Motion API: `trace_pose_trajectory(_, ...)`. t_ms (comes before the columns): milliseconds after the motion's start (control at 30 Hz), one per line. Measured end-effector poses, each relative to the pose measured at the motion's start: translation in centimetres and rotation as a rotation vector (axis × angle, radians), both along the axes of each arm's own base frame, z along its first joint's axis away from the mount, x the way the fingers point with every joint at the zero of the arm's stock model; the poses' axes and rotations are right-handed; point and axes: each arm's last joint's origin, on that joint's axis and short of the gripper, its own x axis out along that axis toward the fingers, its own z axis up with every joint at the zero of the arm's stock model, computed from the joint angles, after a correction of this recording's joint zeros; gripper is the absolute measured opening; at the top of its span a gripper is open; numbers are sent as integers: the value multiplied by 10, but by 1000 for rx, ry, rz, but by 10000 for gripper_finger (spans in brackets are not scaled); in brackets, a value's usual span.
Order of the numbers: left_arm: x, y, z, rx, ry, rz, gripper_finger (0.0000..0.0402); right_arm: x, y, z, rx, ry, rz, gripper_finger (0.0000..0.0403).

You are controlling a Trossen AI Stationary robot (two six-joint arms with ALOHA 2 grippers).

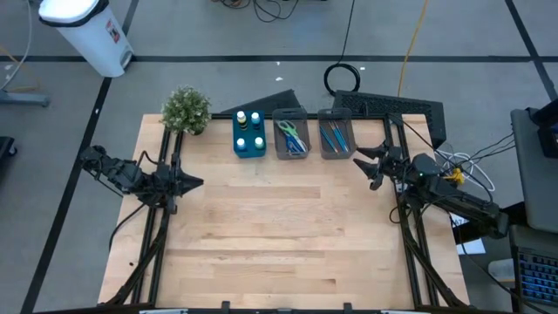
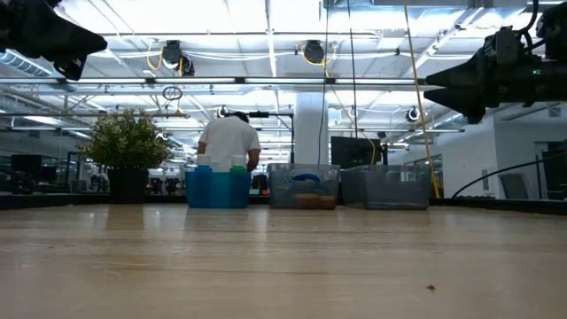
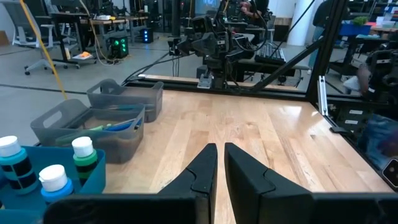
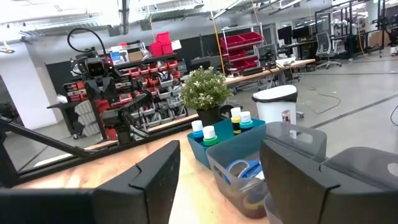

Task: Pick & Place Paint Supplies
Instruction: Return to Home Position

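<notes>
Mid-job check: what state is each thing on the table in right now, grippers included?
Paint bottles: capped, upright in blue bin.
Scissors: lying in middle grey bin.
Brushes: lying in right grey bin.
Plant: upright.
Left gripper: shut, empty.
Right gripper: open, empty.

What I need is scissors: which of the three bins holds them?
The middle grey bin, between the blue bin of bottles and the right grey bin of brushes.

Bright; ceiling lights [image 2: 221, 18] glare, shadows prob. soft.
</notes>
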Motion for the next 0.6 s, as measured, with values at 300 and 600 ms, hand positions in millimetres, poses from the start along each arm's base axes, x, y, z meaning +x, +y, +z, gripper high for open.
trace_pose_trajectory(300,0,0,0,0,0,0,37,0,0,0,0,0,0,212)
trace_pose_trajectory(600,0,0,0,0,0,0,37,0,0,0,0,0,0,215)
